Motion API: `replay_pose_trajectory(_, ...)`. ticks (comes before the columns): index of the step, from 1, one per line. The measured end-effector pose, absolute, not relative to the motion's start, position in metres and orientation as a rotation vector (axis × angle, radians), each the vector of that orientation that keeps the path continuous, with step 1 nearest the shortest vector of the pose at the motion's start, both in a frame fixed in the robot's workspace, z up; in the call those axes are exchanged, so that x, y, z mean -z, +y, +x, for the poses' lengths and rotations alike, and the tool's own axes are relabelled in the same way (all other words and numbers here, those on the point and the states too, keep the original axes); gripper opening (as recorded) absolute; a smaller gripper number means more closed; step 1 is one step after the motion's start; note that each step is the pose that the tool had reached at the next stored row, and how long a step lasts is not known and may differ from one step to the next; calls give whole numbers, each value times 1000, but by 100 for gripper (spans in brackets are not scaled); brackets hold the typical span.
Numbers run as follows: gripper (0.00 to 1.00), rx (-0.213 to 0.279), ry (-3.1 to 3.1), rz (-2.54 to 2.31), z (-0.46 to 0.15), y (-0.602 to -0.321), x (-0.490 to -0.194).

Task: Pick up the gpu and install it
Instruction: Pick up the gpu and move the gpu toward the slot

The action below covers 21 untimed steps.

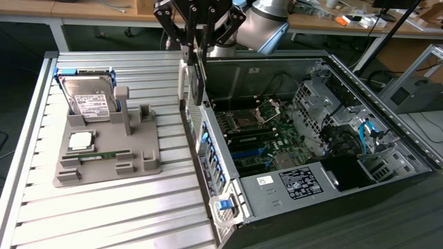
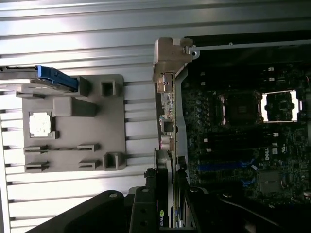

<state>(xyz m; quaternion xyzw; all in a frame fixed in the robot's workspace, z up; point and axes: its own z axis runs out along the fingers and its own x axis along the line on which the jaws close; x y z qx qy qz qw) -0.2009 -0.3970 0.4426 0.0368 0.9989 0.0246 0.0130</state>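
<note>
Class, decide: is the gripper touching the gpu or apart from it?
Touching. The exterior view shows the gripper closed on the gpu at its top edge, the card hanging edge-on beneath it.

A robotics lab: cluttered workbenches (image 1: 97, 10) behind a slatted aluminium table (image 1: 104, 207) bearing an open computer case (image 1: 242, 78).

The exterior camera is looking down from high and well back, taking in the gripper (image 1: 196, 49), the open computer case (image 1: 263, 72) below it and the grey parts holder (image 1: 97, 165) off to its side; the wrist camera is staring closely down past the gripper along the gpu (image 2: 167, 121); both are sharing the motherboard (image 1: 256, 140) and holder.
</note>
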Motion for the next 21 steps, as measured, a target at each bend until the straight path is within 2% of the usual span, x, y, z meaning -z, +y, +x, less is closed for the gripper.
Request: replay_pose_trajectory(21,27,-73,3112,115,-177,-402,-442)
